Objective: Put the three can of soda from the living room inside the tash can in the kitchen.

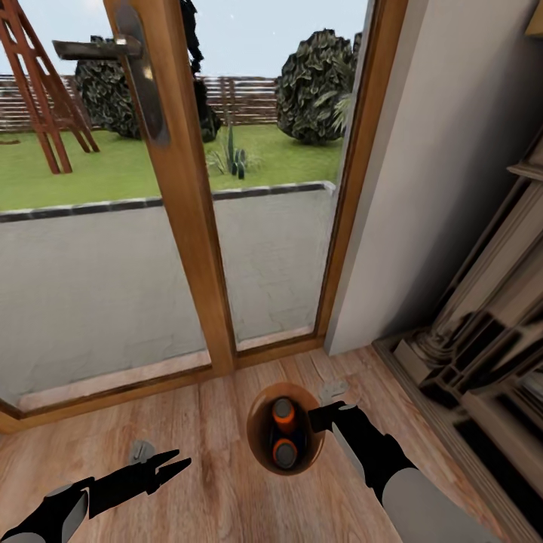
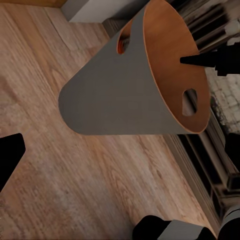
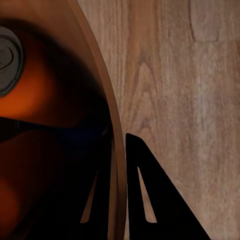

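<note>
right gripper [image 1: 326, 416]: fingers straddle tash can [image 1: 256, 445] rim, pinching it
orange cans [image 1: 284, 434]: inside
left gripper [image 1: 170, 465]: open, empty, beside it

We record a light wood plank floor [image 1: 204, 445] across the near area. At the far side stands a glazed door with a wooden frame [image 1: 188, 196] and a dark metal lever handle [image 1: 98, 49]. Through the glass we see a grey paved terrace [image 1: 90, 279], a lawn [image 1: 136, 162], bushes [image 1: 317, 83], a slatted fence [image 1: 241, 94] and pale daylight sky. A plain white wall [image 1: 437, 166] rises at right, with moulded stone-like furniture [image 1: 483, 332] beside it.
</note>
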### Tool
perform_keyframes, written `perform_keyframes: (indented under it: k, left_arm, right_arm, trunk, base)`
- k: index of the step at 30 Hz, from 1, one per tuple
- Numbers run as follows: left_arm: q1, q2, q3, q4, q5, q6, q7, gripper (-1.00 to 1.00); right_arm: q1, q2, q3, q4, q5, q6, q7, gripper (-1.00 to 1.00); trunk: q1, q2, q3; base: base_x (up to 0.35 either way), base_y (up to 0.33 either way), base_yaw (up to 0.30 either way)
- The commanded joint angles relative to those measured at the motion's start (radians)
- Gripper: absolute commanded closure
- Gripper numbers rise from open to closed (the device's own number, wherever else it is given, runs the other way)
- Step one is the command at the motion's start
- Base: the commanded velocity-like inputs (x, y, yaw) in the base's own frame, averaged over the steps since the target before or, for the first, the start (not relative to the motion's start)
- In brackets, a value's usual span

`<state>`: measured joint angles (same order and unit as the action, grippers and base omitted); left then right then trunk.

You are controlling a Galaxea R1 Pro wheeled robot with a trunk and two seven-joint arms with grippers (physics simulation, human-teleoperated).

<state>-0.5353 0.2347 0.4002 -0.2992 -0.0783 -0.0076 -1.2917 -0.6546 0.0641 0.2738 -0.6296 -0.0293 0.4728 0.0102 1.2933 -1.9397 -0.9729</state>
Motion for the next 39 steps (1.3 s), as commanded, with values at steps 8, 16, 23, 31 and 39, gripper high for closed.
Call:
perform_keyframes:
  k: [8, 16, 23, 31, 39]
  left_arm:
    - [0.000, 0.000, 0.000, 0.000, 0.000, 0.000, 0.000, -1.00]
    - [0.000, 0.000, 0.000, 0.000, 0.000, 0.000, 0.000, -1.00]
    - [0.000, 0.000, 0.000, 0.000, 0.000, 0.000, 0.000, -1.00]
    - [0.000, 0.000, 0.000, 0.000, 0.000, 0.000, 0.000, -1.00]
    - [0.000, 0.000, 0.000, 0.000, 0.000, 0.000, 0.000, -1.00]
  right_arm:
    - [0.000, 0.000, -0.001, -0.001, -0.009, 0.000, 0.007, 1.00]
    - [0.000, 0.000, 0.001, -0.001, -0.009, 0.000, 0.007, 1.00]
    - [0.000, 0.000, 0.001, -0.001, -0.009, 0.000, 0.007, 1.00]
    - [0.000, 0.000, 0.001, -0.001, -0.010, 0.001, 0.007, 1.00]
    - [0.000, 0.000, 0.001, -0.001, -0.010, 0.000, 0.007, 1.00]
  trunk:
    - [0.031, -0.056, -0.025]
    - [0.061, -0.112, -0.050]
    - [0.088, -0.161, -0.075]
    - [0.119, -0.217, -0.111]
    - [0.150, -0.273, -0.148]
  base:
    - [0.000, 0.000, 0.000]
    - [0.000, 0.000, 0.000]
    - [0.000, 0.000, 0.000]
    - [0.000, 0.000, 0.000]
    - [0.000, 0.000, 0.000]
